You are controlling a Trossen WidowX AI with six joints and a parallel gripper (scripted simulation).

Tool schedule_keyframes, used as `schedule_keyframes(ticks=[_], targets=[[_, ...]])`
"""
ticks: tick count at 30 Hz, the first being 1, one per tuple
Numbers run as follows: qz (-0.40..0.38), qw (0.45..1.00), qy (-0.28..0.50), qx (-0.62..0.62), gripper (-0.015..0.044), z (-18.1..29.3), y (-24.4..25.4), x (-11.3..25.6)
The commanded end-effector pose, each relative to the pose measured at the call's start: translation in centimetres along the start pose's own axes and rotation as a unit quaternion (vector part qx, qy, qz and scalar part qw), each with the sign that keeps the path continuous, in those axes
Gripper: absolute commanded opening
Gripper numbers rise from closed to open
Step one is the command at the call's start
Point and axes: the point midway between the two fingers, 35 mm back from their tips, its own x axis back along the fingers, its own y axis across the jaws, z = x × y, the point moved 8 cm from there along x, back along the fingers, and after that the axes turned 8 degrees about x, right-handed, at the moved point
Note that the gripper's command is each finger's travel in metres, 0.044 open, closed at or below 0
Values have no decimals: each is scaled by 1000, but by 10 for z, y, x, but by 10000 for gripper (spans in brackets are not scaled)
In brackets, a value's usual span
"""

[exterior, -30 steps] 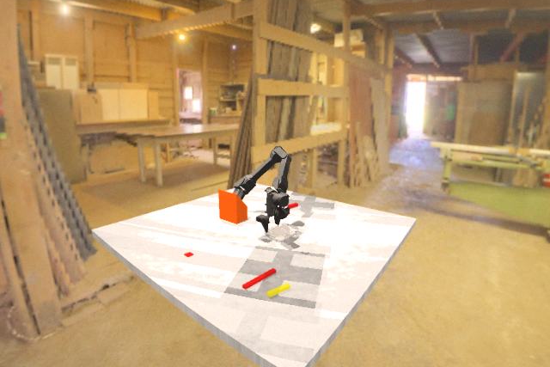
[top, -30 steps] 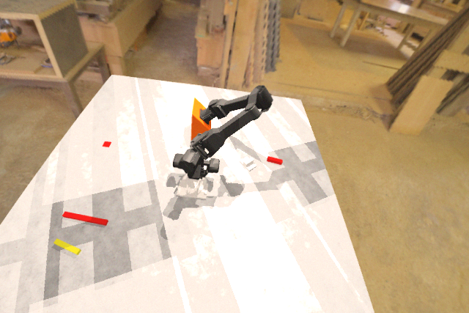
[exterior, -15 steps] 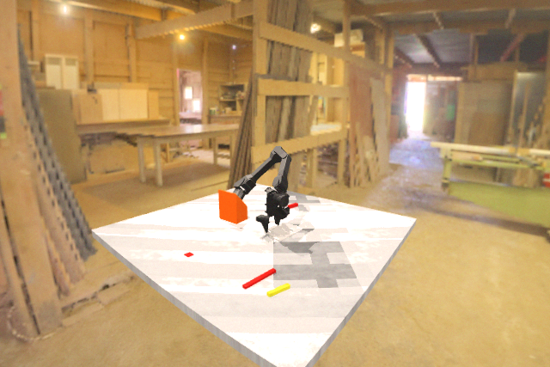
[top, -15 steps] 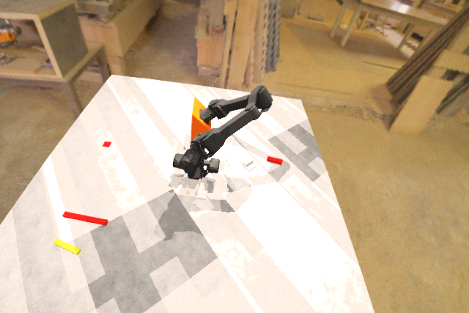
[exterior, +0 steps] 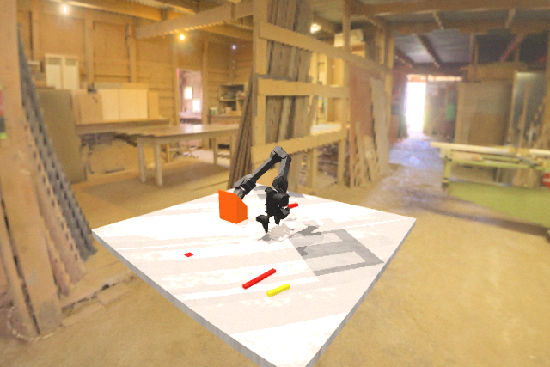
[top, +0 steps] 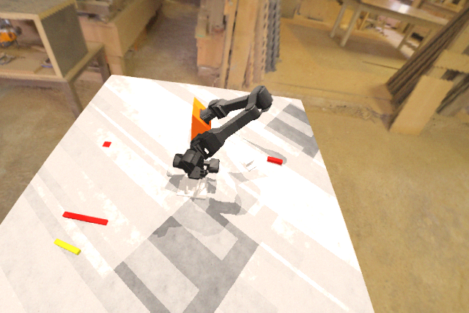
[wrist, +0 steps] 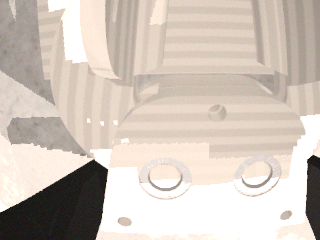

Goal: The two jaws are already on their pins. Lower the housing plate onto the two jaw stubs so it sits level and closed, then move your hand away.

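The pale housing plate [wrist: 212,175] shows in the wrist view with two ringed holes and smaller round holes. My gripper [wrist: 204,166] [exterior: 271,226] is shut on it, with one black finger at each side edge. In the top view, pale parts [top: 192,188] show just under the gripper, low over the table. Pale curved bodies [wrist: 75,107] lie beyond the plate in the wrist view, white on white. The jaw stubs and pins cannot be made out, and whether the plate touches the stubs or sits level cannot be told.
A small white part [top: 249,163] and a red block [top: 274,160] [exterior: 292,205] lie beside the arm. An orange block [top: 199,124] [exterior: 232,207] stands at the arm's base. A long red bar [top: 85,218] [exterior: 259,278], a yellow bar [top: 67,246] [exterior: 278,290] and a red square [top: 106,144] [exterior: 188,254] lie farther off.
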Motion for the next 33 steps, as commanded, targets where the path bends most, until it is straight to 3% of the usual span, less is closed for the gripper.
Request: schedule_keyframes(ticks=[1, 11, 15, 28, 33], targets=[[-1, 1000, 0, -2, 351, 0, 0, 0], [-1, 1000, 0, -2, 351, 0, 0, 0], [0, 1000, 0, 0, 440, 0, 0, 0], [0, 1000, 0, 0, 440, 0, 0, 0], [2, 1000, 0, -1, 440, -1, -1, 29]])
